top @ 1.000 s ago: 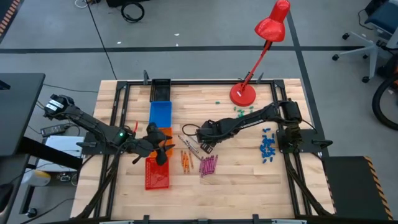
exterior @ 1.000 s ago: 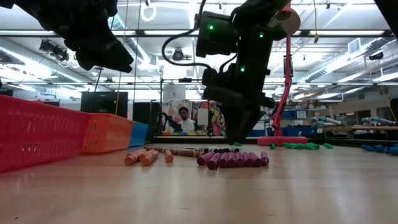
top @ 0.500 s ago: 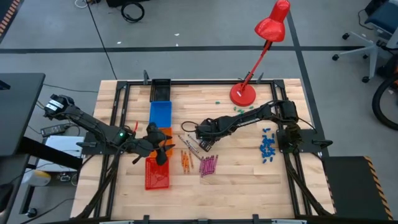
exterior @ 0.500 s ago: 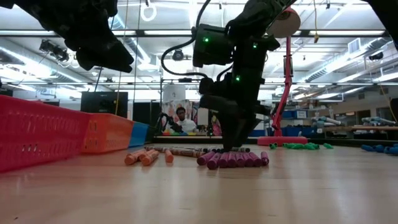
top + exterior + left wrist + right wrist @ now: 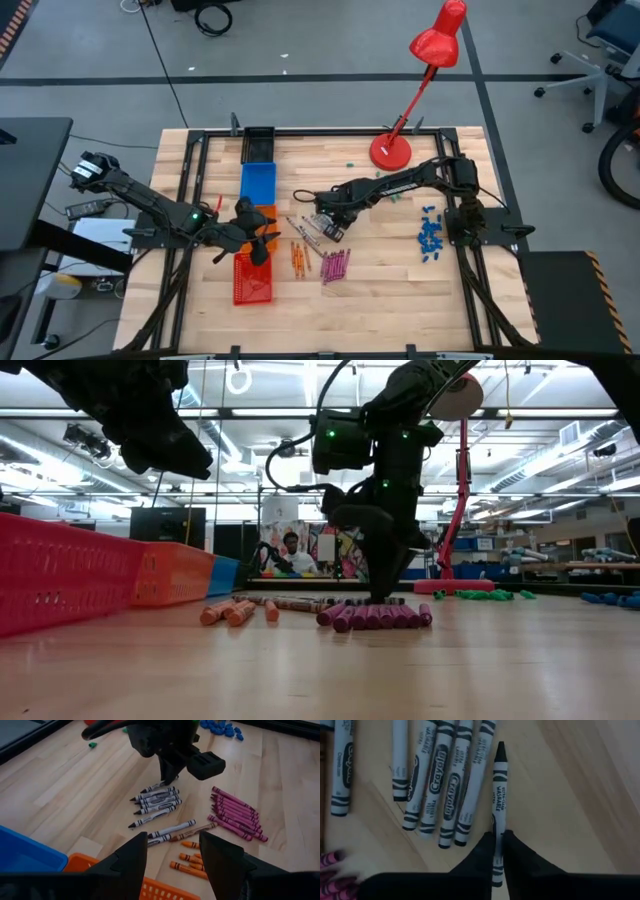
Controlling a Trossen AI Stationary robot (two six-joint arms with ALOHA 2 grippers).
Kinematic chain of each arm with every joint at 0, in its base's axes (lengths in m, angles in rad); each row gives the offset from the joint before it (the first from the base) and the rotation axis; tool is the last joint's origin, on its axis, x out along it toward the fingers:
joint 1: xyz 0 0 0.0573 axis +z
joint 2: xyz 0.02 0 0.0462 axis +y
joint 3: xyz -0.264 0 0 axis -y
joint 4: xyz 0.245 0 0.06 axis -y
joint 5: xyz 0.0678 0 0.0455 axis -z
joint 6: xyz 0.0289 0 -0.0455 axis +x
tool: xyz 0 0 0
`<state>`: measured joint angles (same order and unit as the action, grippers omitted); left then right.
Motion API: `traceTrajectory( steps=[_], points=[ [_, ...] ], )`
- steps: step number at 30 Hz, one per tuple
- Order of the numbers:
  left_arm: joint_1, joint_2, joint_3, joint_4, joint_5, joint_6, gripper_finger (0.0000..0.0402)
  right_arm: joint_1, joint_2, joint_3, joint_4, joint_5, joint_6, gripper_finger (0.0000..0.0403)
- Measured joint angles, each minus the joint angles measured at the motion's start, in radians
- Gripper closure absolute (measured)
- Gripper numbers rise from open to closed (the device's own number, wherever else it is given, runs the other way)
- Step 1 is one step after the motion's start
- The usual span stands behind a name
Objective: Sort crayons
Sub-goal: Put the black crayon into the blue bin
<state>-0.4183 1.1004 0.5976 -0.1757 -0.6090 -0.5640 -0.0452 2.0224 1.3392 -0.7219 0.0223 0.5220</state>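
Three groups of crayons lie in the middle of the table: grey ones (image 5: pixel 306 228), orange ones (image 5: pixel 298 257) and magenta ones (image 5: pixel 335 265). My right gripper (image 5: pixel 498 851) points down over the grey row (image 5: pixel 440 780) and is shut on one grey crayon (image 5: pixel 499 795) at the row's edge. The left wrist view shows it too, my right gripper (image 5: pixel 167 774) standing over the grey crayons (image 5: pixel 156 802). My left gripper (image 5: pixel 262 240) hangs open above the orange bin (image 5: pixel 262 214), apart from every crayon. My right gripper pinches the grey crayon between its two fingers (image 5: pixel 485 854), across its wrapped barrel near the blunt end (image 5: pixel 498 837). The fingers come from above, pointing down. The crayon lies level beside the other grey ones, its black tip (image 5: pixel 500 749) pointing away; whether it is off the wood I cannot tell.
A red basket (image 5: pixel 252 280), the orange bin, a blue bin (image 5: pixel 258 182) and a black bin (image 5: pixel 258 145) line the left side. A red lamp (image 5: pixel 390 150) stands at the far edge. Green bits (image 5: pixel 385 180) and blue bits (image 5: pixel 430 235) lie at the right.
My right gripper has shifted a little toward the table's far-left over the grey crayons, rolled its wrist, sunk slightly and shut on one grey crayon. The crayon groups lie as before.
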Motion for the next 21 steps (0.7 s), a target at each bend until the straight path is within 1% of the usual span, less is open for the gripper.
traceTrajectory(
  steps=[4, 8, 14, 21],
  points=[
    [0.0, 0.0, 0.0, -0.01, 0.0, 0.002, 0.0209, 0.0, 0.001, 0.006, -0.006, 0.002, -0.027, 0.0388],
    [0.001, 0.0, 0.0, -0.035, 0.0, 0.005, 0.0209, 0.0, 0.007, 0.035, -0.023, 0.038, -0.054, 0.0377],
    [0.002, 0.0, 0.0, -0.014, -0.004, 0.095, 0.0209, -0.002, 0.01, 0.074, -0.022, 0.062, -0.098, 0.0377],
    [0.007, 0.0, 0.0, -0.019, -0.006, 0.111, 0.0209, 0.0, -0.011, 0.078, -0.066, 0.063, -0.114, 0.0373]
  ],
)
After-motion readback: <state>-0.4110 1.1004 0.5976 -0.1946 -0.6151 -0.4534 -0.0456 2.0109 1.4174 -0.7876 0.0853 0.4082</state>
